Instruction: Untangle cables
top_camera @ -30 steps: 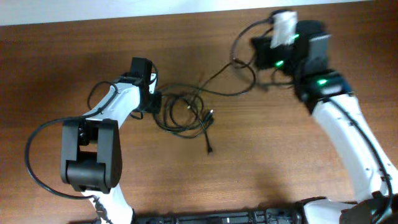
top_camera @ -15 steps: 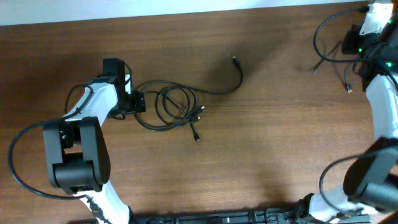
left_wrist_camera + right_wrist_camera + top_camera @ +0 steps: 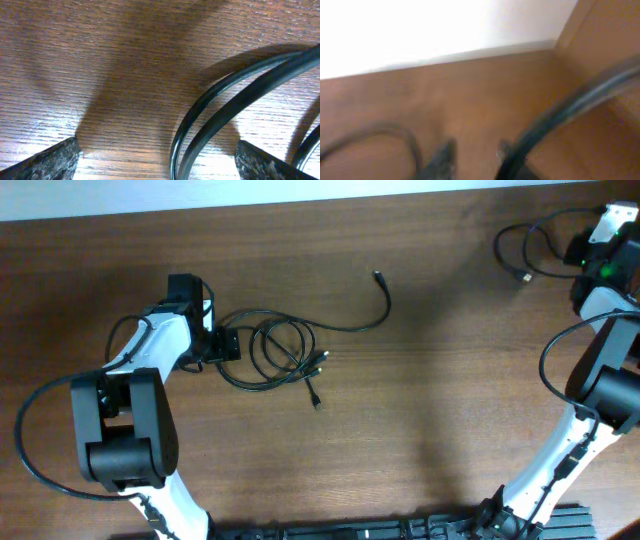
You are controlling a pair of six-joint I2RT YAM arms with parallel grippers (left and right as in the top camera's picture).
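A loose coil of thin black cables (image 3: 278, 356) lies left of centre, with one strand curving out to a plug (image 3: 378, 277). My left gripper (image 3: 222, 345) is low at the coil's left edge. In the left wrist view its jaws (image 3: 157, 167) stand wide open, and two cable strands (image 3: 215, 107) pass between the fingertips (image 3: 50, 162) without being pinched. A separate cable (image 3: 520, 276) lies looped at the far right corner, beside my right gripper (image 3: 585, 248). The right wrist view is blurred. Its fingertips (image 3: 475, 157) are apart over bare wood, with a cable (image 3: 570, 102) running past the right finger.
The table's far edge (image 3: 400, 194) meets a white wall just behind the right gripper. The thicker black arm wires (image 3: 40, 430) loop beside the left arm's base. A dark rail (image 3: 400, 530) runs along the front edge.
The right arm pulled one cable out of the tangle to the far right corner and its jaws have parted. The left gripper slid left with the coil and opened wide.
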